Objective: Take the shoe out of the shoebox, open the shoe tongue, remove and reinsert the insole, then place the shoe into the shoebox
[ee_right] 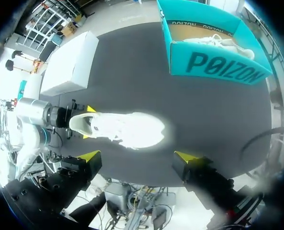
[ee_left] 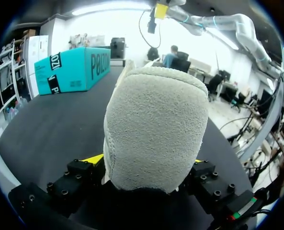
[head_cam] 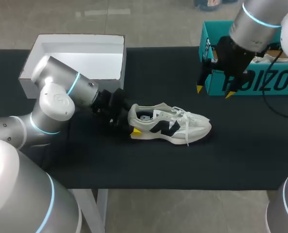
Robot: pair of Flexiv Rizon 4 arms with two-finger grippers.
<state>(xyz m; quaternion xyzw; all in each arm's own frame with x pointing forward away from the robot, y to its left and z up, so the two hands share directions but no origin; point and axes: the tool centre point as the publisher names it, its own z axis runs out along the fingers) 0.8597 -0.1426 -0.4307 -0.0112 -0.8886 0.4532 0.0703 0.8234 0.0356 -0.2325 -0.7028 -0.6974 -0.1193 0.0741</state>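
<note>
bare black table (head_cam: 182, 170) in front of the shoe (head_cam: 175, 126); white box (head_cam: 80, 38) and teal shoebox (head_cam: 279, 80) behind

The black tabletop (head_cam: 148, 160) has three things on it. A white shoe (head_cam: 170, 127) sits in the middle, an open white box (head_cam: 85, 63) far left, a teal shoebox (head_cam: 275, 82) far right

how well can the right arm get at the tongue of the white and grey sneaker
Probably yes. The right gripper hangs open above the black table beside the teal cardboard box, nothing stands between it and the laced top of the white and grey sneaker, and the left gripper clamps only the heel.
</note>
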